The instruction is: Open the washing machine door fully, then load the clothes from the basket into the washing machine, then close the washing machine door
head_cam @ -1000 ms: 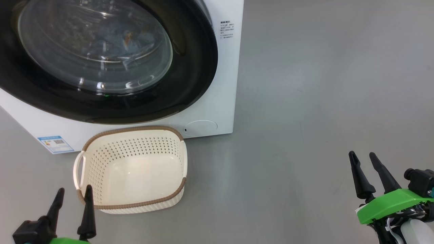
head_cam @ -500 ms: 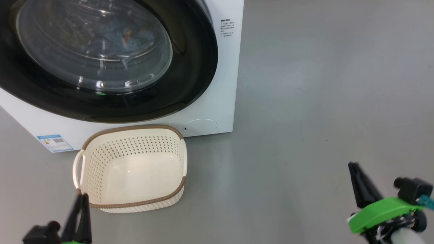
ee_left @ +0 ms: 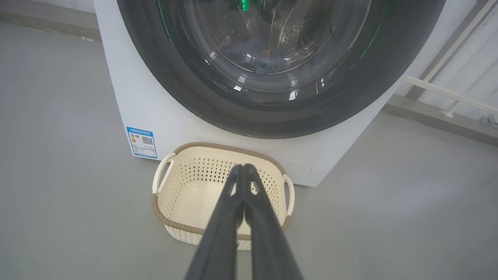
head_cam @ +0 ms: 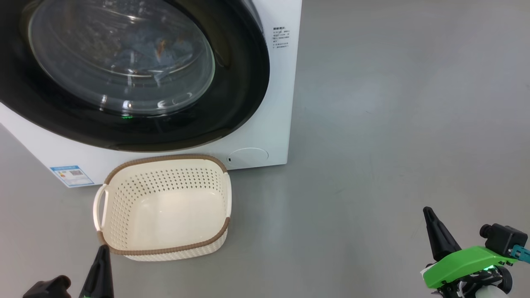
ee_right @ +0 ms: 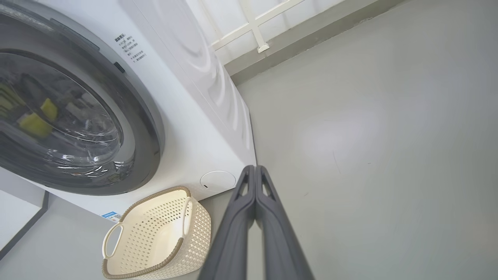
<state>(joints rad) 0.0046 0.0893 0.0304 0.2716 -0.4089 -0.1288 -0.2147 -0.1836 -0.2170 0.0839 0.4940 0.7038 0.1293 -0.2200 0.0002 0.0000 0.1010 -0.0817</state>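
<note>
Two grippers sit low in the head view. The left gripper (head_cam: 102, 248) is at the bottom left, its dark fingers pressed together into one point by the near corner of the basket (head_cam: 165, 159); whether it touches the rim I cannot tell. The right gripper (head_cam: 427, 212) is at the lower right over bare grey floor (head_cam: 393, 124), well apart from the basket, with its fingers together too. The basket stands on the floor just in front of the washing machine (head_cam: 273, 124), its cream bottom bare. The washing machine door (head_cam: 244, 82) lies shut against the white front, and the clothes (head_cam: 161, 47) show as blue fabric with an orange-brown spot behind the glass. A blue label (head_cam: 71, 176) is on the machine's lower left.

From the left wrist, the closed fingers (ee_left: 229, 217) cross the basket's open top, their tips meeting before its far wall. Blue fabric lies inside the drum behind the closed door.

From the right wrist, the fingers (ee_right: 233, 233) meet at the tips, with the basket to their left beside the machine's lower corner.
</note>
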